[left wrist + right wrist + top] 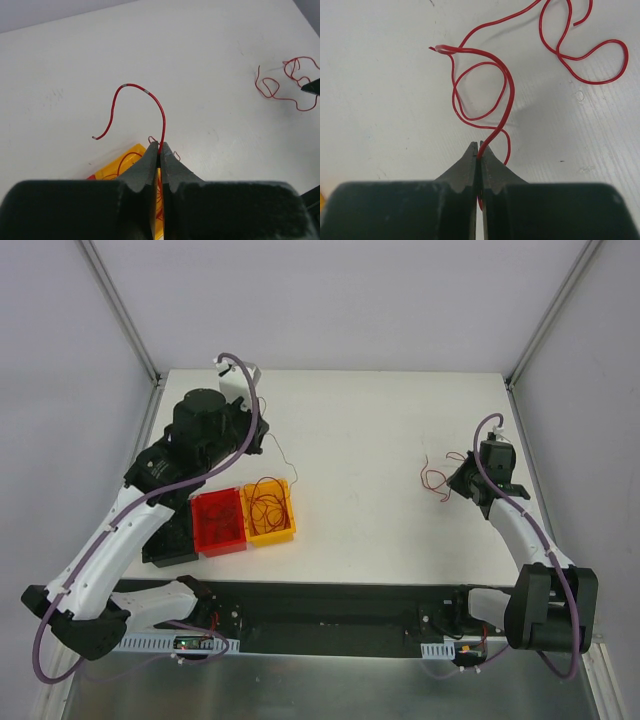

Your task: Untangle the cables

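My left gripper is shut on one thin red cable that arches up and left from the jaws; it hangs above the yellow bin, which holds several red cables. In the top view the left gripper is at the back left with the cable trailing down. My right gripper is shut on a red cable from a small loose tangle on the white table. In the top view the right gripper is at the right by that tangle.
A red bin stands beside the yellow bin, with a black bin to its left under the left arm. The tangle also shows far right in the left wrist view. Enclosure walls bound the white table.
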